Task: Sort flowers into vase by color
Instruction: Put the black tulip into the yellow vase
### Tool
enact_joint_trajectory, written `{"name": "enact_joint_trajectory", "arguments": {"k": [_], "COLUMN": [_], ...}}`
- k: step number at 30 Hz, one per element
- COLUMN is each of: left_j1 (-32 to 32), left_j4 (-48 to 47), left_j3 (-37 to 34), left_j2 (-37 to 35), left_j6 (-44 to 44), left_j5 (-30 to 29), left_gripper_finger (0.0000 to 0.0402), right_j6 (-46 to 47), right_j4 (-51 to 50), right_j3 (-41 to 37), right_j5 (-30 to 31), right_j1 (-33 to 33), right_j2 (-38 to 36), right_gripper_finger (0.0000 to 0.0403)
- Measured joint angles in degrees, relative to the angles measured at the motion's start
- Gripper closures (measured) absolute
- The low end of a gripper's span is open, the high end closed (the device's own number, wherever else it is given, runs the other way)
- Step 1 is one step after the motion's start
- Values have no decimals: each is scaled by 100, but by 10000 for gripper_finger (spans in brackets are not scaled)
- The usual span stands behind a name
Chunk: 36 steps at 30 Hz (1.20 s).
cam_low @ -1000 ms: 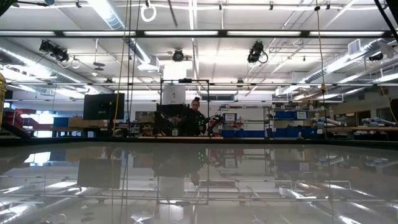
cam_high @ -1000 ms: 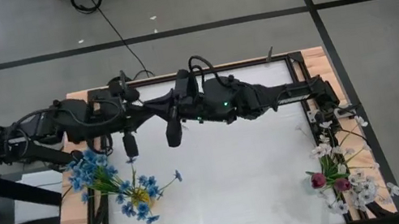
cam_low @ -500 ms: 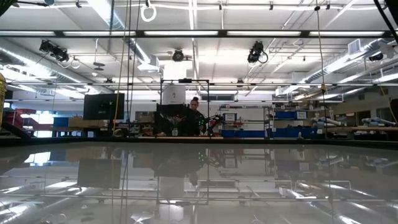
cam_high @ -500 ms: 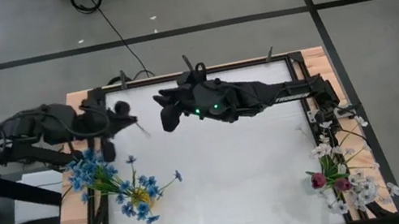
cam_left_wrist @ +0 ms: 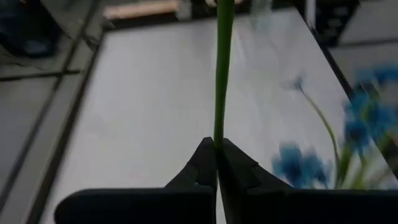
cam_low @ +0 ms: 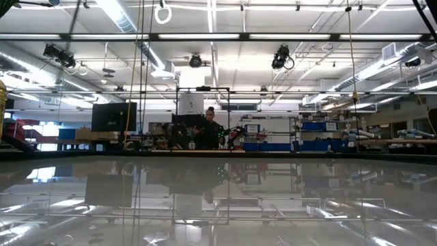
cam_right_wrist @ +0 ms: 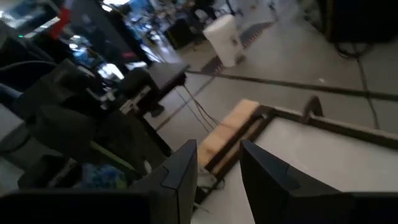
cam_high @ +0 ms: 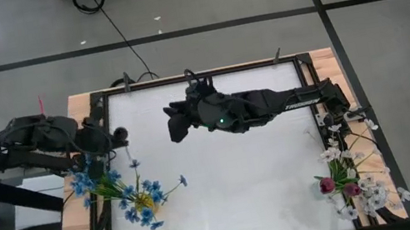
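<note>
My left gripper [cam_high: 119, 135] [cam_left_wrist: 216, 144] stands over the table's left edge, above the blue flowers [cam_high: 116, 188], and is shut on a thin green stem [cam_left_wrist: 222, 74]. The stem runs straight ahead out of the fingers; its blossom is out of view. My right gripper [cam_high: 174, 125] [cam_right_wrist: 217, 147] hovers over the table's far middle, open and empty, pointing at the left arm. White and dark red flowers [cam_high: 350, 181] lie at the right edge. I cannot make out a vase. My left gripper pinches the green stem [cam_left_wrist: 218, 138] between its two fingertips. The stem runs on forward, roughly in line with the fingers, over the white table top, and nothing beneath it touches it where it shows.
The white table top [cam_high: 243, 184] has a dark frame and wooden borders [cam_high: 347, 81]. Cables run along the left border. In the low view a person [cam_low: 210, 130] stands far off in the room behind the table.
The two grippers were close together over the far left of the table and have since parted. My left gripper has drawn back toward the left edge and tipped. My right gripper has rolled and stayed near the far middle.
</note>
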Motion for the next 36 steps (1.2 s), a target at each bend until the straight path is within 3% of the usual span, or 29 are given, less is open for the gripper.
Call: {"name": "enact_joint_trajectory", "arguments": {"k": [5, 14, 23, 36], "left_j1": [4, -184, -286, -284], "left_j4": [-256, 701, 971, 1391], "left_j3": [-376, -567, -567, -702], "left_j2": [-324, -602, -622, -585], "left_j6": [174, 848, 1631, 1835], "left_j5": [581, 1615, 3464, 4472], "left_gripper_finger": [397, 398, 398, 398], "right_j6": [565, 1134, 1349, 1438], "right_j4": [-490, -906, -902, -849], "right_j3": [0, 0, 0, 0], "right_j5": [577, 1374, 1358, 1353], "right_j1": [259, 651, 750, 762], "right_j2": [11, 17, 24, 24], "right_gripper_finger": [274, 274, 274, 274]}}
